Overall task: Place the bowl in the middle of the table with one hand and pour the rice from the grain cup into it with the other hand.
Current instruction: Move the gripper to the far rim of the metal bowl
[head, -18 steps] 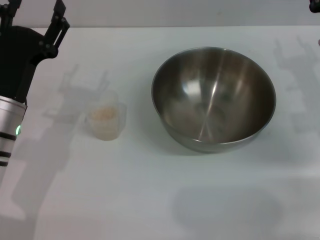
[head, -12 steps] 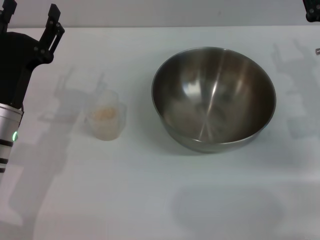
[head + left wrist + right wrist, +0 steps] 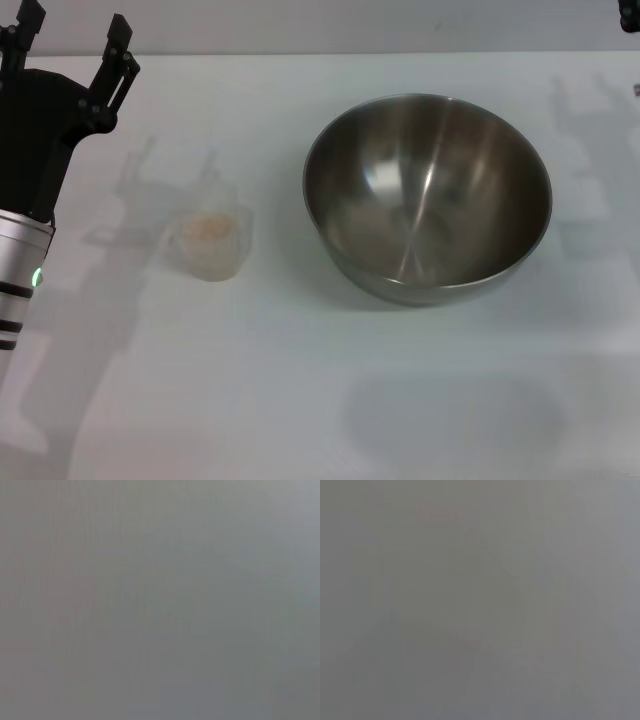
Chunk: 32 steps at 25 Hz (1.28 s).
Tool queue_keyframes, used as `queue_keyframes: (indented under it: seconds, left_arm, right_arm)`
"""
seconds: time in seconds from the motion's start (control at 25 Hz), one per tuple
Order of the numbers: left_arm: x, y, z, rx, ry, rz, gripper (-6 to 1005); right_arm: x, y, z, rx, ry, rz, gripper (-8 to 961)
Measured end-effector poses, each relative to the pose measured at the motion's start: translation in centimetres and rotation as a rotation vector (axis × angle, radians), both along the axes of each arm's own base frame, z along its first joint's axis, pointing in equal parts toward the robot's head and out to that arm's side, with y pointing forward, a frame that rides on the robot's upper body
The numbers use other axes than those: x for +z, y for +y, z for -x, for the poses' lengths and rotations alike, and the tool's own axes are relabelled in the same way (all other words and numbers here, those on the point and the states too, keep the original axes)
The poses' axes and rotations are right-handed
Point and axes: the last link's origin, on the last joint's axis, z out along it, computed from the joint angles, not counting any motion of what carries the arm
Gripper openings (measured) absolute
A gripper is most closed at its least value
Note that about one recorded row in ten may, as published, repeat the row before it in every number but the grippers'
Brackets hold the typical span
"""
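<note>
The plain white table point(image 3: 300, 400) carries a wide shiny steel bowl point(image 3: 428, 195), empty, right of centre. Well apart to its left stands the small frosted plastic grain cup point(image 3: 210, 243) holding beige rice point(image 3: 208, 227) — nothing between them. The black left gripper point(image 3: 72, 45) hovers at the far-left edge, fingers spread wide, holding nothing.

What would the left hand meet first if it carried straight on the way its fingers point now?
Probably nothing on the table. The left hand, open, points toward the far edge at the robot's left; the grain cup and the bowl lie nearer and off that line. Depth is unclear.
</note>
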Motion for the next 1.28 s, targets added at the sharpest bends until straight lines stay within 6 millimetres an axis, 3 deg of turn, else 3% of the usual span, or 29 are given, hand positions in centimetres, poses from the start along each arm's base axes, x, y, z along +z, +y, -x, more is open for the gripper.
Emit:
queue_keyframes:
  seconds: [0.16,0.32,0.56,0.72,0.88,1.08,1.28]
  left_arm:
    - [0.1,0.1,0.0,0.001,0.001,-0.003,823]
    - [0.3,0.3,0.0,0.002,-0.002,-0.011,822]
    - [0.6,0.6,0.0,0.005,-0.006,-0.024,819]
    - [0.7,0.6,0.1,0.008,-0.004,-0.027,817]
    - [0.7,0.5,0.2,0.011,-0.002,-0.026,815]
    - [0.7,0.5,0.2,0.013,-0.002,-0.026,813]
    - [0.7,0.4,0.3,0.014,-0.003,-0.027,811]
  right_arm:
    - [-0.2,1.4,1.4,-0.071,0.076,0.089,565]
    - [-0.6,2.6,4.5,-0.209,0.224,0.300,565]
    - [0.5,2.1,7.5,-0.388,0.289,0.584,566]
    - [3.2,0.4,9.8,-0.555,0.280,0.786,566]
    - [4.6,-0.1,10.5,-0.650,0.267,0.873,566]
    - [5.5,0.4,9.7,-0.791,0.260,0.955,566]
    - [4.6,1.2,8.7,-0.869,0.210,1.002,565]
